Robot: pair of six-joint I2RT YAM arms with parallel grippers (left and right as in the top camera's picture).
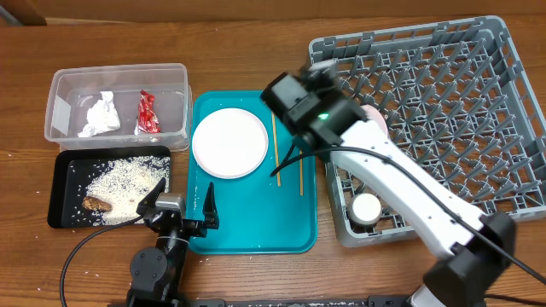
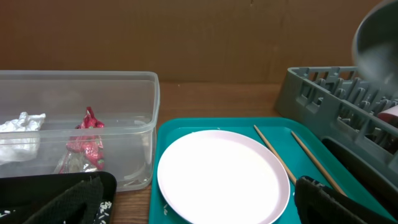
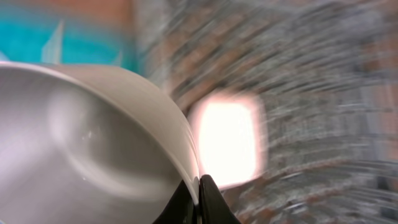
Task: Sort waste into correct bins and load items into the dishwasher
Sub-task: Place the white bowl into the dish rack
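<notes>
Where a teal tray (image 1: 256, 223) sits, wooden table (image 1: 256, 43) lies beneath

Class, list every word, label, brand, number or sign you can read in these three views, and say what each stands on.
No text can be read in any view.
Red wrapper: any print is too small and crinkled to read.
Pale patch on the clear tub: too small to read.
Right wrist view, with the bowl: motion-blurred, nothing legible.
</notes>
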